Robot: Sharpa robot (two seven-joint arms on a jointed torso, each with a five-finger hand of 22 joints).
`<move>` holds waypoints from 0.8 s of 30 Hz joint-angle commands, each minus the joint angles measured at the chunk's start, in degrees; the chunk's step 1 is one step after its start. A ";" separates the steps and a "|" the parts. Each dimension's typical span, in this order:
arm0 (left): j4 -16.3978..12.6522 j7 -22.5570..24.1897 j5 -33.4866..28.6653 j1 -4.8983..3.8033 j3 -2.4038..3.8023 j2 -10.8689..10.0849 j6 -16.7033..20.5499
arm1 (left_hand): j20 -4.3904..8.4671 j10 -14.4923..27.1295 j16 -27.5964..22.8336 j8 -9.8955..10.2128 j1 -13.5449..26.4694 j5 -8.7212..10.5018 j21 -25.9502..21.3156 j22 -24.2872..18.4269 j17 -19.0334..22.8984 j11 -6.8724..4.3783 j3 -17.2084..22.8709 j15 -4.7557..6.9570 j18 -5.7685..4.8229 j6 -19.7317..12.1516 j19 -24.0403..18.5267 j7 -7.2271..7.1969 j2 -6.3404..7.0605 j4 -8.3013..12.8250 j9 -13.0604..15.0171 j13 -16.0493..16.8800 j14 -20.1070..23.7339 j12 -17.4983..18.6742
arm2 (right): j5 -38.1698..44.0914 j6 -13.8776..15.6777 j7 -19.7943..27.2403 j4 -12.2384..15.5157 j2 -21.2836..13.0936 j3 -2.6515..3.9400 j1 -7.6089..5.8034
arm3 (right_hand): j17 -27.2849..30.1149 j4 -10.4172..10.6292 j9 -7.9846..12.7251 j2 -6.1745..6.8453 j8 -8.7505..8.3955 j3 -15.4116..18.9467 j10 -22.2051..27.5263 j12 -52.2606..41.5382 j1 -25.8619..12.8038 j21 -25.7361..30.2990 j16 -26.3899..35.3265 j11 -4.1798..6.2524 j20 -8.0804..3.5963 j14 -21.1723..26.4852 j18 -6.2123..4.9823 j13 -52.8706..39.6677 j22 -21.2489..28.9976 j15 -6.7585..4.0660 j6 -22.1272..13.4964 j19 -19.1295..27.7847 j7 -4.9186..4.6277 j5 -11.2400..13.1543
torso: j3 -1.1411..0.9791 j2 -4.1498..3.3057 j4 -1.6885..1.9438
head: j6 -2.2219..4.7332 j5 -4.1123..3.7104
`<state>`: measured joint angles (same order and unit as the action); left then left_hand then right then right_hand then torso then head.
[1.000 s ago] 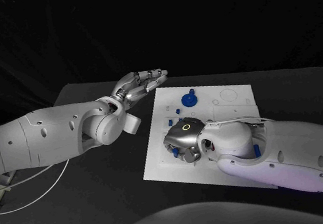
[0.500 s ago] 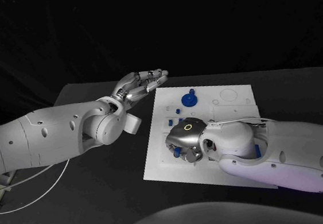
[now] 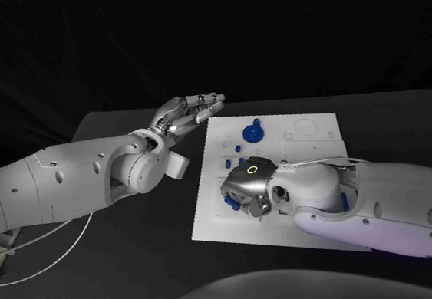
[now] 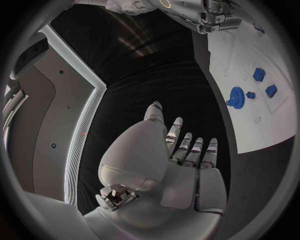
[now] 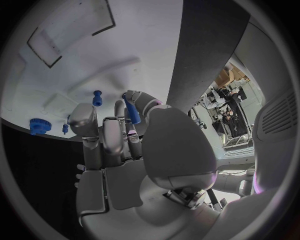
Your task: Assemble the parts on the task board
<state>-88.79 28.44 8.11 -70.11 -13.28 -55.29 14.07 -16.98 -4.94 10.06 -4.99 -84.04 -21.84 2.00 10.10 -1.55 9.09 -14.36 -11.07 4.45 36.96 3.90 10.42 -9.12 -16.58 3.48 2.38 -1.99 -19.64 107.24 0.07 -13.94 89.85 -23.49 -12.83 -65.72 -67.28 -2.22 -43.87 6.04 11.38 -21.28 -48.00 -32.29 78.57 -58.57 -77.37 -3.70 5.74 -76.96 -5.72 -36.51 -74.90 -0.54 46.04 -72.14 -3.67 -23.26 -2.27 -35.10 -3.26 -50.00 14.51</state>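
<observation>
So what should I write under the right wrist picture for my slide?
Right hand pinching a blue part above the white task board.

- The board (image 3: 287, 172) is a flat white plate lying on the table, with shallow outlined recesses in its surface.
- A blue gear (image 3: 251, 133) sits near the board's far edge, with small blue pieces (image 3: 238, 148) just beside it.
- A slim blue peg (image 5: 131, 114) is pinched in the fingers of the right hand (image 3: 247, 188), above the board.
- Another small blue peg (image 5: 97, 97) stands upright on the board.
</observation>
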 commanded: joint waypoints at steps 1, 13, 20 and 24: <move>-0.06 0.23 0.30 -0.02 0.04 0.13 -0.94 | 0.03 0.10 0.32 -0.33 -0.63 -0.27 0.36 0.04 -0.05 0.40 0.19 -0.31 -0.84 0.48 0.43 0.45 0.15 0.11 0.07 0.05 -0.05 -0.33 | 0.87 0.18 0.02 -0.01 0.00 -0.01 0.08 | 0.03 0.16 0.48 0.07 -0.69 -0.17 0.62 0.34 -0.87 0.37 0.01 -0.14 -0.15 0.07 -0.81 -0.13 -6.43 0.24 -0.57 -0.15 -0.02 1.07 | 0.00 -0.02 0.00 | 0.00 0.06; -0.06 0.08 0.31 -0.02 0.04 0.12 -0.92 | 0.03 0.06 0.35 -0.43 -0.90 -0.34 0.37 0.05 -0.05 0.43 0.22 -0.38 -0.84 0.71 0.44 0.48 0.21 0.17 0.08 0.05 -0.07 -0.37 | 0.81 1.13 0.25 -0.07 0.08 -0.01 0.12 | -0.02 0.41 0.90 0.02 -0.98 -0.10 0.77 0.33 -1.13 0.49 -0.04 -0.15 -0.09 0.02 -0.82 -0.32 -6.41 0.30 -0.04 -0.16 0.05 2.26 | 0.00 0.03 0.00 | 0.00 0.02; -0.10 0.00 0.32 -0.02 0.04 0.05 -0.91 | 0.03 0.04 0.39 -0.50 -1.14 -0.43 0.38 0.06 -0.06 0.46 0.26 -0.42 -0.84 0.83 0.46 0.51 0.23 0.22 0.08 0.05 -0.09 -0.39 | 0.79 2.44 0.35 -0.08 -0.03 -0.01 0.15 | -0.08 0.89 2.54 0.24 -3.10 0.06 0.98 0.28 -1.54 0.59 -0.11 -0.23 0.02 -0.08 -0.80 -0.70 -6.42 0.34 -1.83 -0.32 0.00 4.79 | -0.01 -0.02 -0.01 | 0.00 -0.08; -0.13 0.05 0.33 -0.02 0.04 0.02 -0.93 | 0.03 0.04 0.40 -0.51 -1.17 -0.44 0.38 0.07 -0.06 0.46 0.27 -0.42 -0.84 0.84 0.46 0.51 0.24 0.22 0.08 0.05 -0.09 -0.39 | 0.61 4.74 0.55 0.46 -0.27 0.00 0.14 | -0.25 2.67 4.29 0.61 -4.38 1.21 1.82 0.34 -3.42 0.72 -0.26 -0.73 0.31 -0.32 -0.75 -1.13 -6.40 0.45 -2.03 -0.56 -1.52 8.63 | -0.01 -0.01 0.00 | 0.00 0.01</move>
<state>-88.79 28.17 8.13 -70.11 -13.28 -55.32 13.99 -16.98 -4.93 10.20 -5.22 -84.58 -22.07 2.00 10.09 -1.54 9.08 -14.36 -11.07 4.45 37.36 3.90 10.41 -9.05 -16.58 3.47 2.36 -1.99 -19.64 107.24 2.29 -13.77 90.01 -23.72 -12.84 -65.61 -67.45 0.15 -39.75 6.71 7.12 -20.11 -46.42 -32.29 75.40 -58.13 -77.37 -4.45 6.06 -77.19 -5.72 -37.61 -74.94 -0.31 43.96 -72.46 -4.91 -15.02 -2.27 -35.09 -3.26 -50.00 14.45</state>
